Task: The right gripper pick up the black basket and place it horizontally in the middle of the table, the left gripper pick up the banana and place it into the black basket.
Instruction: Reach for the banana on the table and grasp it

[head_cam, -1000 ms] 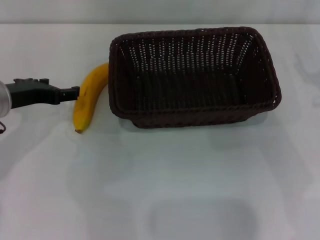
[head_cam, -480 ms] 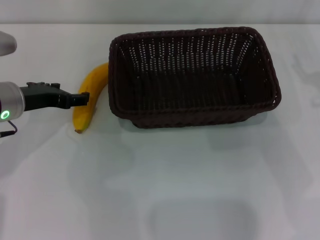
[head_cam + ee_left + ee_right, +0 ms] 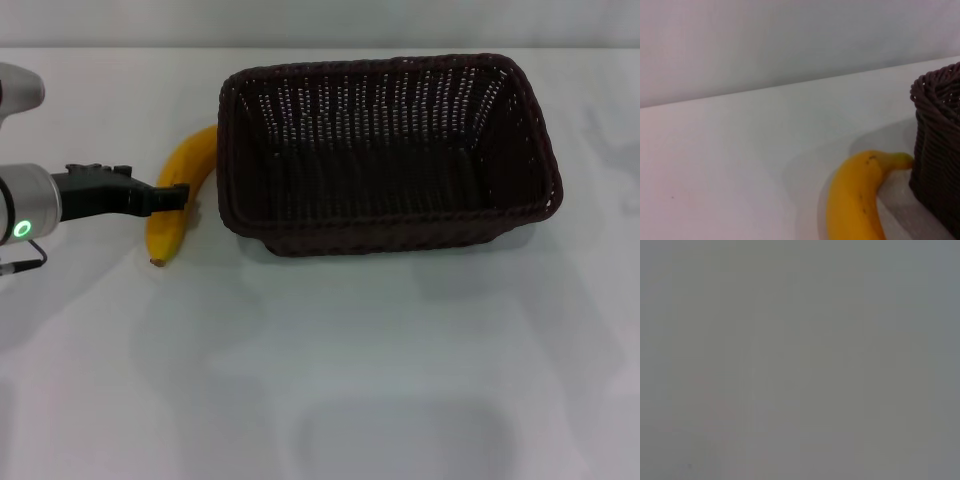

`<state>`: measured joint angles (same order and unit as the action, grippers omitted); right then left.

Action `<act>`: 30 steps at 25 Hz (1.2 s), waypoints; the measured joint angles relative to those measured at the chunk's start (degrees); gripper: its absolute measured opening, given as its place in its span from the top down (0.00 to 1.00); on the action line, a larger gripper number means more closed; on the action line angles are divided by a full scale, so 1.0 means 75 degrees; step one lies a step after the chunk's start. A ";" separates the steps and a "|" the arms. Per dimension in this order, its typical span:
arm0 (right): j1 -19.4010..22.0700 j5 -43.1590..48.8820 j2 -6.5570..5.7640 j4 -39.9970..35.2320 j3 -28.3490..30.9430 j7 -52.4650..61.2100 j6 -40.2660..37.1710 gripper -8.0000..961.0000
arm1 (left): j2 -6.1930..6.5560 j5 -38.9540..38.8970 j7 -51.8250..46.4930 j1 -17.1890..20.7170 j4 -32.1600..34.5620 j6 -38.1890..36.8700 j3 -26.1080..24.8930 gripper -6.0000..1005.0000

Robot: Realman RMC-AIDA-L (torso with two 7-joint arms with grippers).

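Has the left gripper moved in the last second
Yes. The left gripper has advanced toward the black basket, its tips now over the banana, which hasn't shifted.

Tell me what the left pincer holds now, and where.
Cannot tell: the left pincer sits at the middle of the banana, which lies on the table.

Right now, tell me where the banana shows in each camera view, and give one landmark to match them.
Head view: the banana lies left of centre, beside the black basket's left wall, with the left gripper at it.
Left wrist view: the banana sits low, right of centre.
Right wrist view: not in it.
Shared landmark: the black basket's corner next to the stem end.
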<state>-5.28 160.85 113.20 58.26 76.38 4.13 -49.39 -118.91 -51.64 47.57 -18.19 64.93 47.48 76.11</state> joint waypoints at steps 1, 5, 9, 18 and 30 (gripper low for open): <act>0.0000 0.0000 0.0000 0.0001 0.0000 0.0000 0.0000 0.14 | 0.0000 0.0000 0.0000 0.0000 0.0000 0.0000 0.0000 0.27; 0.0000 -0.0001 0.0001 0.0003 -0.0001 0.0000 0.0000 0.14 | -0.0011 -0.0017 0.0057 -0.0127 -0.0262 -0.0071 0.0024 0.27; 0.0000 -0.0002 0.0001 0.0007 -0.0010 0.0000 0.0047 0.14 | -0.0013 -0.0234 0.0290 -0.0218 -0.0535 -0.0143 0.0025 0.27; 0.0012 -0.0001 0.0001 0.0073 -0.0012 0.0000 0.0081 0.14 | -0.0013 -0.0488 0.0478 -0.0293 -0.0805 -0.0285 0.0024 0.28; 0.0013 0.0011 0.0009 0.0074 -0.0056 0.0000 0.0082 0.14 | -0.0013 -0.0498 0.0484 -0.0295 -0.0956 -0.0363 0.0025 0.28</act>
<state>-5.18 160.93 113.26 58.81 75.95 4.13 -48.77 -119.00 -55.38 51.20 -20.40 57.75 44.76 76.29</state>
